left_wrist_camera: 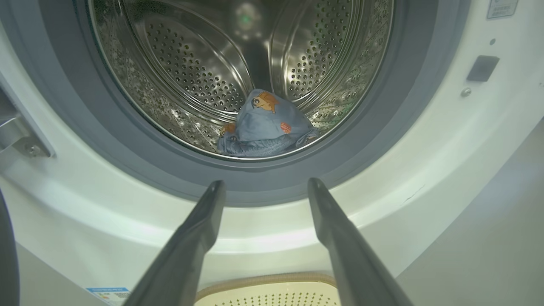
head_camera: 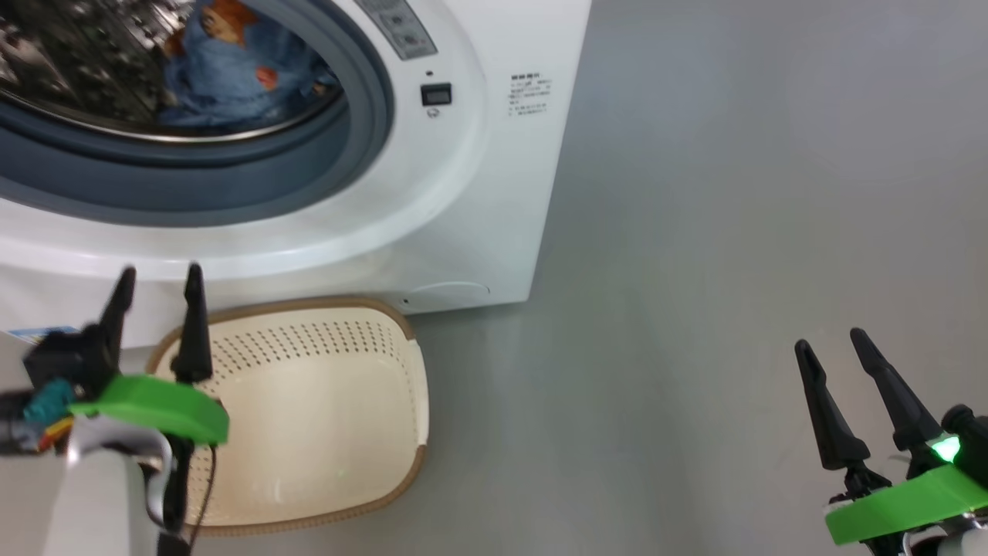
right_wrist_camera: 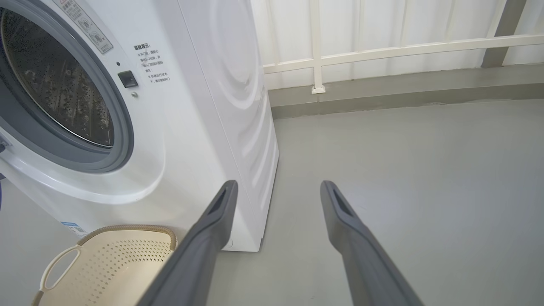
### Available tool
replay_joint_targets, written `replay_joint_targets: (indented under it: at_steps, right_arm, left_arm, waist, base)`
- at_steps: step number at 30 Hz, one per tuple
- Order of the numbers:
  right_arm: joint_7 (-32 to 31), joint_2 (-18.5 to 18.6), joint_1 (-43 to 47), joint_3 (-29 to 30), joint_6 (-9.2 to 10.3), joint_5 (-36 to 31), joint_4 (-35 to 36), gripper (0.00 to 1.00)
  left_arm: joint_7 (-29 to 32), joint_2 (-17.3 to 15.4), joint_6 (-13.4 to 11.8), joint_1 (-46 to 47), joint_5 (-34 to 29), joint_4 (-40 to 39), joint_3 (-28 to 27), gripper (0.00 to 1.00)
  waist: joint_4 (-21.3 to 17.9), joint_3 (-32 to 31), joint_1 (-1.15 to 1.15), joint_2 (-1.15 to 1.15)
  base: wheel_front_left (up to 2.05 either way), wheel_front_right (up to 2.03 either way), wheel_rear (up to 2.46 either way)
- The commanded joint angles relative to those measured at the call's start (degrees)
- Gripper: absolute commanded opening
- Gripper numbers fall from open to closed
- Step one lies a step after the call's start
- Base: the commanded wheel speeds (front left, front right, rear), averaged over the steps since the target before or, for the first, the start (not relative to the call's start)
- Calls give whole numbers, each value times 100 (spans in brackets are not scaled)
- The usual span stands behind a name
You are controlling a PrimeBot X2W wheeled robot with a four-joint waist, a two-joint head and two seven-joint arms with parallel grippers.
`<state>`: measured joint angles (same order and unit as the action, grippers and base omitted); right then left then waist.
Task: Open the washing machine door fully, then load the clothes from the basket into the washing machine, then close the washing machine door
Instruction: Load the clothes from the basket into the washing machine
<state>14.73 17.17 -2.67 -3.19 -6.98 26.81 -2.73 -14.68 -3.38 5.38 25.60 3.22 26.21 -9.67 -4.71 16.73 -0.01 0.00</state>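
Right of the washing machine (head_camera: 478,193), wide grey floor (head_camera: 733,232), left pincer (head_camera: 160,270), right pincer (head_camera: 830,338) both spread, empty.

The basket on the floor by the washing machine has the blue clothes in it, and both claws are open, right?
Not quite: the basket is empty. The blue clothes lie inside the washing machine, as the left wrist view shows. The basket does sit on the floor beside it, and the left claw and right claw are open.
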Motion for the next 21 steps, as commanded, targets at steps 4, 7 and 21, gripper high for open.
replay_joint_targets:
  at_steps: [4, 7, 21]
  right_arm:
    - [27, 202, 227, -61, -51, -59, 74, 100]
    - [27, 214, 335, -35, -51, -65, 51, 100]
    - [27, 181, 933, 82, -51, -113, 35, 100]
  left_arm:
    - [-32, -86, 47, -497, -89, -357, -75, 100]
    - [-32, -45, 59, -785, -97, -473, -7, 100]
    - [-32, 39, 29, -2004, 80, -1054, -50, 100]
  waist:
    - [225, -412, 1, 0]
    - [276, -559, 1, 0]
    - [397, -1228, 1, 0]
  base:
    - [0, 0, 0]
    - [0, 0, 0]
    - [0, 0, 0]
